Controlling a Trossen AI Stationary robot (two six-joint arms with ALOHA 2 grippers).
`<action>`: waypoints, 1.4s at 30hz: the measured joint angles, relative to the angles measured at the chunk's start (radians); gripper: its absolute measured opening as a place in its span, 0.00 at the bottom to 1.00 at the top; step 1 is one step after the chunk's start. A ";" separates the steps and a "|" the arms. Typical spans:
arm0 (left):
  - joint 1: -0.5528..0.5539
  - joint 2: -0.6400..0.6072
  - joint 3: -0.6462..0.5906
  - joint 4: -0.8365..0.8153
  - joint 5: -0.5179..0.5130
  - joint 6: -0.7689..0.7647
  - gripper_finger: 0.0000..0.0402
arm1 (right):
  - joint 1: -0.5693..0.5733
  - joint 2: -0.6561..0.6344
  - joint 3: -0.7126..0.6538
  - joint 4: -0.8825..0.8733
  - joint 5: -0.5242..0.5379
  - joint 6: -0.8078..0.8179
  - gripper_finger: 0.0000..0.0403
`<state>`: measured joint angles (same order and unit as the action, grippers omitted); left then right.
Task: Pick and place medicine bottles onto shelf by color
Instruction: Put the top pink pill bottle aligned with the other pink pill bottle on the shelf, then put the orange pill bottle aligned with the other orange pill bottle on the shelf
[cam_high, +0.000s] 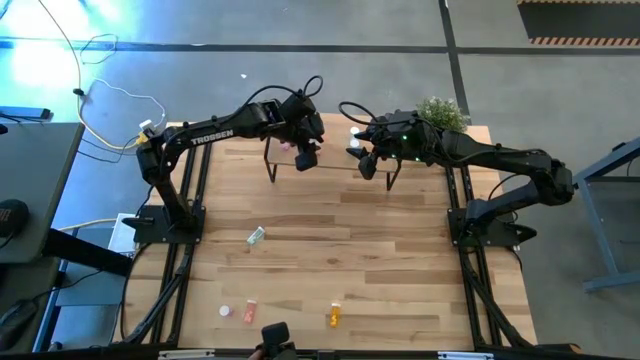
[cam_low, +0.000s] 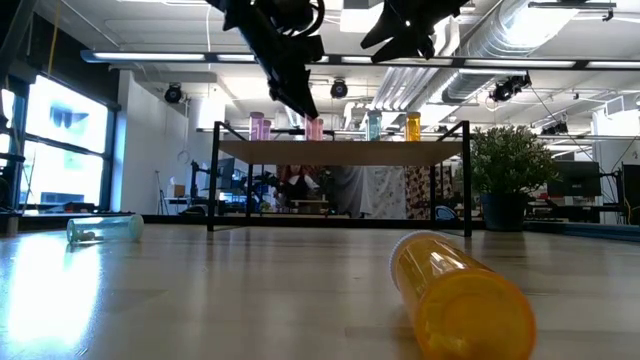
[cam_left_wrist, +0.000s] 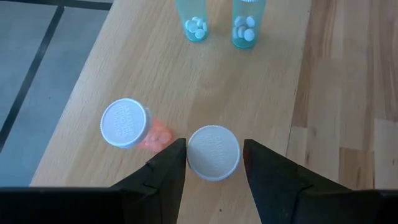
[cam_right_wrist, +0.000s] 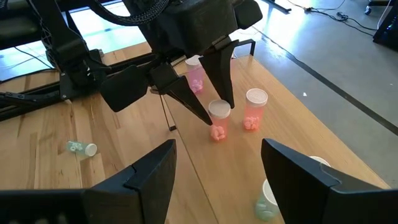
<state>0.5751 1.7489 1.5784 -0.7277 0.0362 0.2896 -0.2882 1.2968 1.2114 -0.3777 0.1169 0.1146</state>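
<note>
Bottle (cam_left_wrist: 212, 152) upright, between left gripper (cam_left_wrist: 211, 163) fingers

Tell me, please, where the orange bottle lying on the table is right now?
In the high view the orange bottle lies on its side near the table's front edge, just right of centre, beside two pink bottles to its left, far from the shelf.

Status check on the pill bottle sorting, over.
Left gripper open around a salmon bottle standing on the shelf. Right gripper open, hovering nearby. Orange bottle among those on the table. Nothing in the way.
</note>
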 joint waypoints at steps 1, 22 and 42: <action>0.000 0.000 0.001 -0.001 0.000 -0.004 0.38 | 0.000 0.000 0.000 0.000 0.000 0.000 0.56; 0.000 0.000 0.198 -0.147 -0.049 -0.051 0.46 | 0.010 0.000 0.000 -0.002 -0.015 0.095 0.56; -0.135 -0.305 -0.147 -0.035 0.137 -0.150 0.46 | 0.356 0.000 0.000 -0.151 -0.016 0.919 0.56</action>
<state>0.4396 1.4440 1.4317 -0.7629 0.1731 0.1396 0.0680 1.2968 1.2110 -0.5286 0.1007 1.0341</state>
